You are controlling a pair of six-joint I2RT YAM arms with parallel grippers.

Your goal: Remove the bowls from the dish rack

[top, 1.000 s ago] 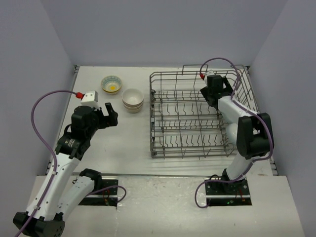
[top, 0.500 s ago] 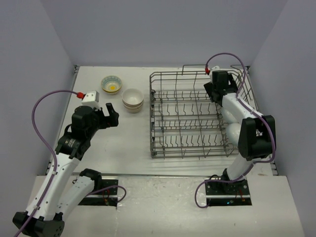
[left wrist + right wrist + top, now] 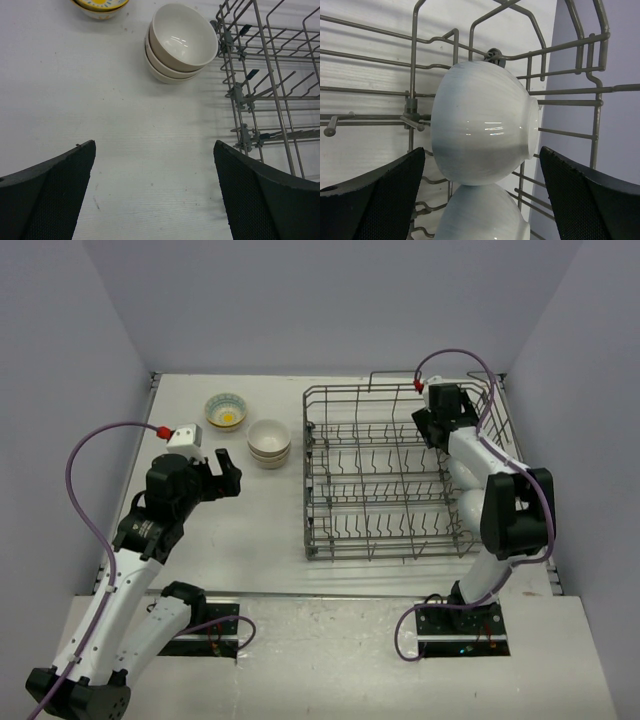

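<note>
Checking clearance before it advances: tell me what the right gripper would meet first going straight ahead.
Most likely the white bowl in the dish rack, centred between the right gripper's open fingers; depth is unclear.

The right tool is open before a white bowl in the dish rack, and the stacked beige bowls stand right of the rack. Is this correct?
Not quite: the stacked beige bowls stand left of the dish rack, as the top external view shows. The right tool is open before the white bowl.
</note>
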